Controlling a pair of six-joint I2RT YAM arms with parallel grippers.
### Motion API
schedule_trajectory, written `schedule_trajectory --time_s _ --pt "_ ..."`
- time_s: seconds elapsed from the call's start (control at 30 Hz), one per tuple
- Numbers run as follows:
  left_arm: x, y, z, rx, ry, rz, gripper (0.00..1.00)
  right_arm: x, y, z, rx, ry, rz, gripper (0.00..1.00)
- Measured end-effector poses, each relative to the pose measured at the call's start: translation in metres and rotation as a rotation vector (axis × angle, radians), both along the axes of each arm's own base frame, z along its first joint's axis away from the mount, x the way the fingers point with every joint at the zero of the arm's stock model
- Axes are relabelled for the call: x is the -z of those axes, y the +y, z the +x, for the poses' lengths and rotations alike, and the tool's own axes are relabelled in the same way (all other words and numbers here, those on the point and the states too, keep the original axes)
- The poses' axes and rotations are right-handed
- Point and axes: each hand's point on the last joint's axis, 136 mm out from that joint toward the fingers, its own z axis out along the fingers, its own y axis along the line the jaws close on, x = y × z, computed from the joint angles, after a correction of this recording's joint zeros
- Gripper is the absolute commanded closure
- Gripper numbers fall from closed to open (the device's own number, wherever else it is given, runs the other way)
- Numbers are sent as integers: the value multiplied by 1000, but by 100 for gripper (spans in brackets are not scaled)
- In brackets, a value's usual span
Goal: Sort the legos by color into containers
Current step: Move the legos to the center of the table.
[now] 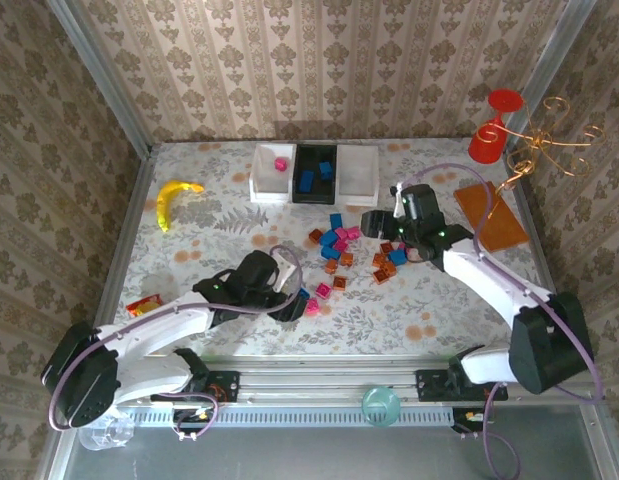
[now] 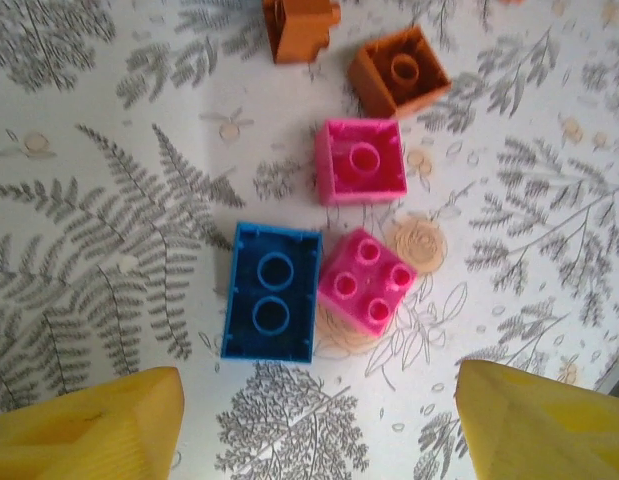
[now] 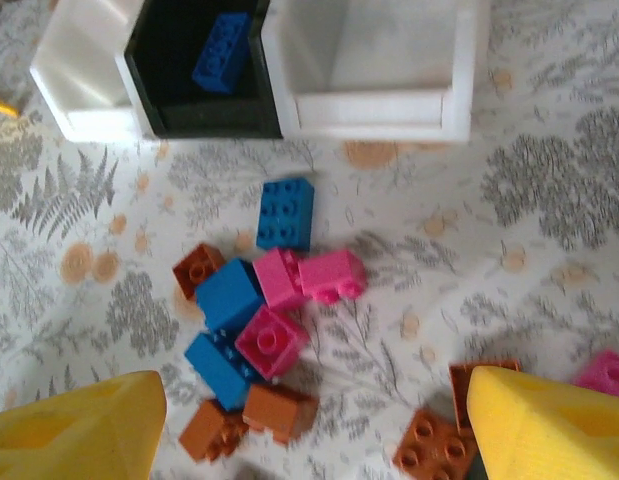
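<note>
While legos [image 1: 339,250] cluster centrally, open table [image 1: 189,255] leftward.

orange brick [image 2: 299,28] cut by top edge, pink bricks whole

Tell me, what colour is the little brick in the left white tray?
Magenta-pink. The brick shows best in the top external view.

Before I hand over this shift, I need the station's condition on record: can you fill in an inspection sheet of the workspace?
Surface: floral table, no spills seen.
Job's things: legos loose mid-table; left white tray holds one pink brick, black tray blue bricks, right white tray looks empty.
Clutter: banana, red goblet, orange-brown plate.
Grippers: left gripper and right gripper open, over bricks.
Cables: cables loop along both arms.
Surroundings: wallpapered walls.
</note>
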Motion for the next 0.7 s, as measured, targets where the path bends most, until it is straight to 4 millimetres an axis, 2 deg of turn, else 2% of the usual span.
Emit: schedule_trajectory --time_s 0.1,0.27,0.43,0.57,0.7 --pt "13 3 -4 3 24 51 31 -3 -4 -9 4 -12 0 18" --pt "38 8 -3 -2 58 132 37 -7 -4 -11 -2 -24 1 17" --pt "57 7 5 -11 62 183 44 8 1 -29 -63 6 6 10" --pt "62 5 12 -24 51 199 48 15 4 -45 -107 22 3 9" --pt "64 4 17 -33 44 211 52 6 3 -52 -114 -8 8 9"
